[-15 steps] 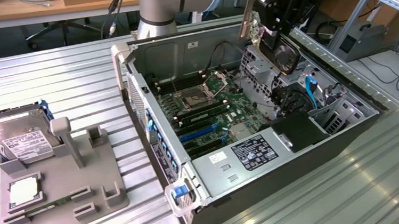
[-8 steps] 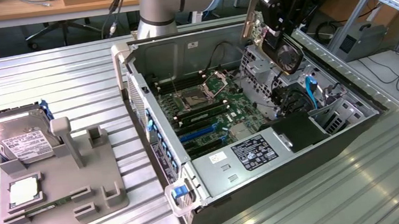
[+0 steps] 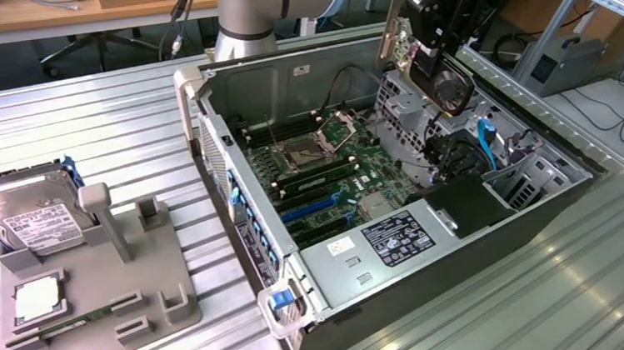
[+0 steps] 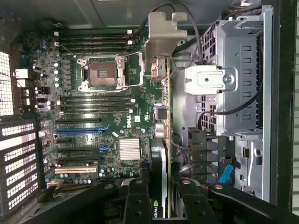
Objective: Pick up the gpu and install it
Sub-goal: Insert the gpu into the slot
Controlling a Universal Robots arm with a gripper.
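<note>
Now, exterior view: my gripper (image 3: 436, 58) high up, toward exterior view's right, fingers clamped on gpu (image 3: 452, 87). Gpu hangs in air over open computer case (image 3: 241, 97). Wrist view: gpu (image 4: 161, 140) edge-on between my fingers (image 4: 138, 200), motherboard (image 4: 112, 112) far behind it.

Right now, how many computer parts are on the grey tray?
3. A hard drive stands at the far end of the tray, a square chip lies flat nearer the camera, and a thin memory stick lies just on the camera's side of the chip. The tray's posts might hide something small.
</note>
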